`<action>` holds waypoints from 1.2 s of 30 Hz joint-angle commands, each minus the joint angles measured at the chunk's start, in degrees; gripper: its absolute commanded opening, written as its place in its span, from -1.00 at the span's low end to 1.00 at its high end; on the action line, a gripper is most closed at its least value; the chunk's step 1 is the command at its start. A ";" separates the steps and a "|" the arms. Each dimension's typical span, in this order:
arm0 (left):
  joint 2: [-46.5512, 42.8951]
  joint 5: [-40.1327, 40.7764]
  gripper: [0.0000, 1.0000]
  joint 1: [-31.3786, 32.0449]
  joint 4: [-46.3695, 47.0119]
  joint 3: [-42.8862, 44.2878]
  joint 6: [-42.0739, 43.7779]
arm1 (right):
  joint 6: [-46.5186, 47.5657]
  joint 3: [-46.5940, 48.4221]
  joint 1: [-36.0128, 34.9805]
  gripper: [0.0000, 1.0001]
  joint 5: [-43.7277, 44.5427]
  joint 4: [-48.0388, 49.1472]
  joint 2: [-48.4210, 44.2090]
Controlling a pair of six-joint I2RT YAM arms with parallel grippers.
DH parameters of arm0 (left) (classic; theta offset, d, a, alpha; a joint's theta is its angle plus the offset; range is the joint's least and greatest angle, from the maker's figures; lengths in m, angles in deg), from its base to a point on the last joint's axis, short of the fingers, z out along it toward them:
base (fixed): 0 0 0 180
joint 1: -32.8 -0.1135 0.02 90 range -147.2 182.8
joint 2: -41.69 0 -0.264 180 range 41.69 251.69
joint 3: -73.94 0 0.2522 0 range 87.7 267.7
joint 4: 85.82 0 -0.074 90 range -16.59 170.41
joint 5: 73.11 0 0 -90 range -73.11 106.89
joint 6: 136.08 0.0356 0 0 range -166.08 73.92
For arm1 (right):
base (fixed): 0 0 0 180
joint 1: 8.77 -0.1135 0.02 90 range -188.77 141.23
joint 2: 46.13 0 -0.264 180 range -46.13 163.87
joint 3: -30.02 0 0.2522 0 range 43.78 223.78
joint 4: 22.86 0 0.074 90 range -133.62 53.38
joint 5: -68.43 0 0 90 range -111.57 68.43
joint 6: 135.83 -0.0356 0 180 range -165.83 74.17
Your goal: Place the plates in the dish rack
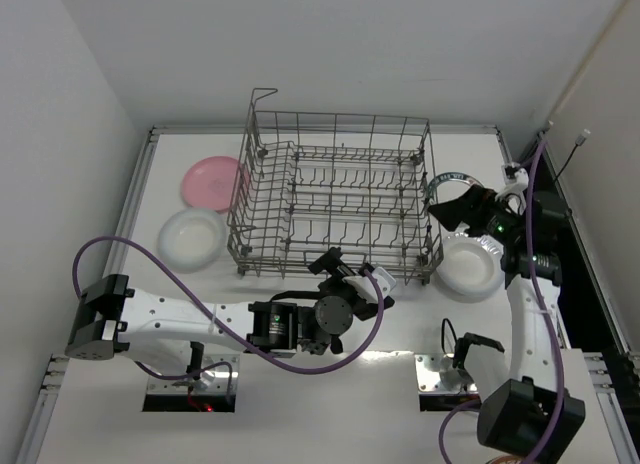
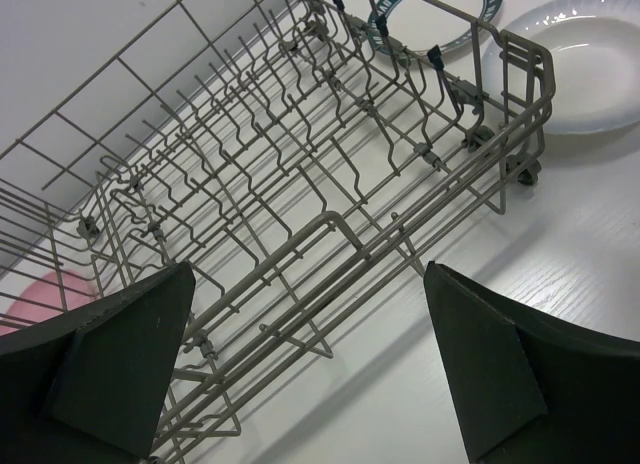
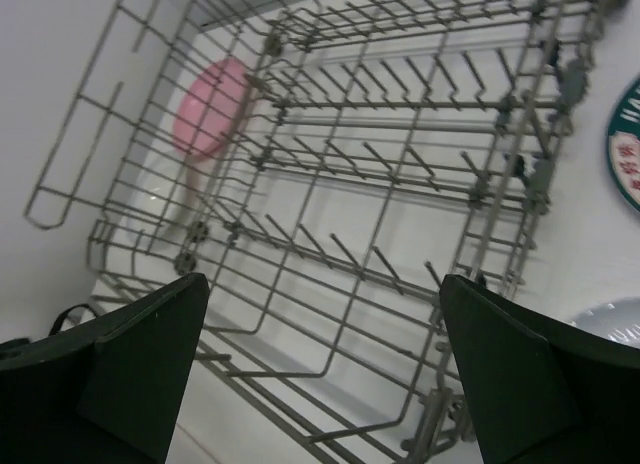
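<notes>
The grey wire dish rack stands mid-table with nothing in it. To its left lie a pink plate and a white plate. On its right are another white plate and a teal-rimmed plate, which my right gripper partly hides. My left gripper hovers open at the rack's near side, a little right of its middle, holding nothing. My right gripper is open and empty beside the rack's right wall, above the two right plates. The left wrist view shows the rack, the teal-rimmed plate and the white plate.
White walls enclose the table at the left, back and right. A purple cable loops over the left arm. In the right wrist view the pink plate shows through the rack, and the teal-rimmed plate is at the right edge.
</notes>
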State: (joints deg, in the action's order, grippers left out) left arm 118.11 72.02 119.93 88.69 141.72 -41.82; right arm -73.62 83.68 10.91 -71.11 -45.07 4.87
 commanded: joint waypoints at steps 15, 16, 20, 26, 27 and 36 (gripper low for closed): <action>-2.42 -0.20 1.00 0.58 2.98 0.12 -0.56 | -1.92 11.24 13.70 0.94 12.54 -2.36 28.61; -2.42 -0.20 1.00 0.58 2.98 0.12 -0.56 | -1.92 12.04 14.24 0.94 13.15 -2.97 30.02; -2.42 0.41 1.00 0.58 4.03 -0.41 0.06 | -1.39 14.76 15.74 0.94 13.77 -2.36 37.66; -3.47 1.56 1.00 0.58 5.35 -0.93 1.55 | 0.11 22.67 15.74 0.94 14.90 -4.65 52.50; -3.47 1.56 1.00 0.58 5.35 -0.93 2.07 | 0.11 23.29 15.74 0.94 15.43 -4.65 53.75; -7.77 6.74 1.00 0.58 8.68 -2.16 3.83 | -1.73 29.97 15.12 0.71 16.33 -5.26 64.21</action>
State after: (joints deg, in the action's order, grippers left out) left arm 114.22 75.89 119.93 92.21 140.19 -38.72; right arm -74.76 109.96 26.36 -53.93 -51.98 66.84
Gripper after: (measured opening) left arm 1.000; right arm 0.869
